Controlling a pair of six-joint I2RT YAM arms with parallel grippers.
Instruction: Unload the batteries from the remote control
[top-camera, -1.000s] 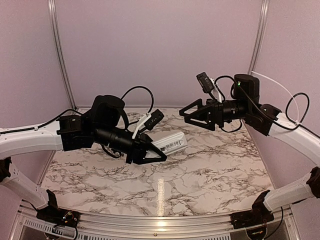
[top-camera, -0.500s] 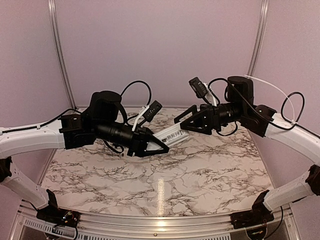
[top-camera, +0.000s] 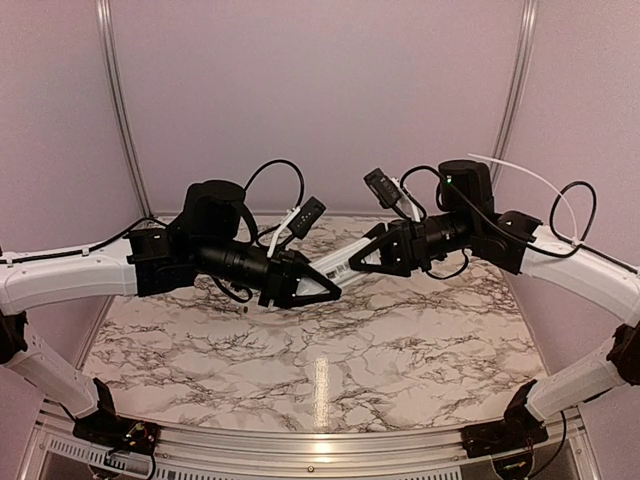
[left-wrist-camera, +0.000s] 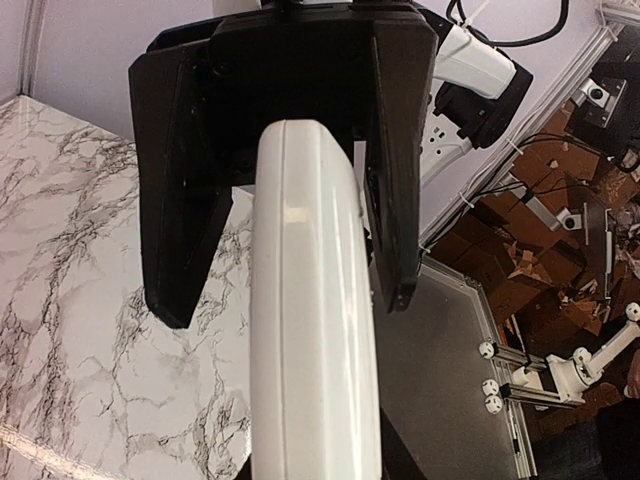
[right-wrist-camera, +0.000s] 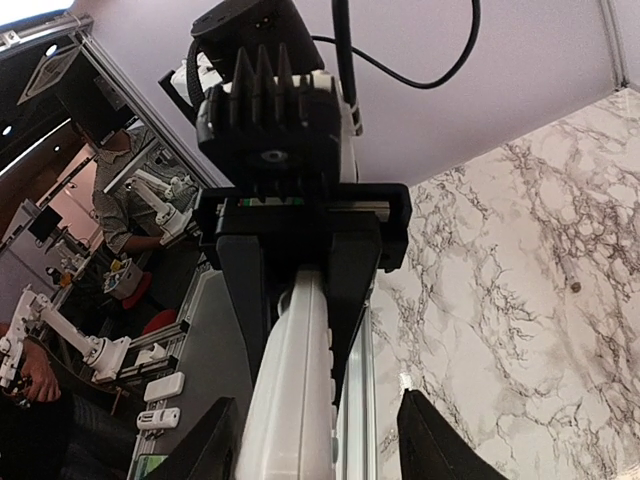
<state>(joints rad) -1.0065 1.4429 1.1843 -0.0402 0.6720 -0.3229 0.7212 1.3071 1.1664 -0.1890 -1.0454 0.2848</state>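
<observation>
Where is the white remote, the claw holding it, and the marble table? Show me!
remote (left-wrist-camera: 315, 380), left wrist view, middle of its white edge.
left gripper (top-camera: 325, 288), top view, between its black fingertips.
table (top-camera: 430, 340), top view, bare marble top.

Robotics lab, enclosed test cell
Lilac walls (top-camera: 320, 100) on aluminium posts (top-camera: 124, 110) around a marble-print tabletop (top-camera: 400, 350); outside, benches with other small white arms (right-wrist-camera: 60, 335), a person (right-wrist-camera: 115, 210), cardboard scraps (left-wrist-camera: 520, 255)
</observation>
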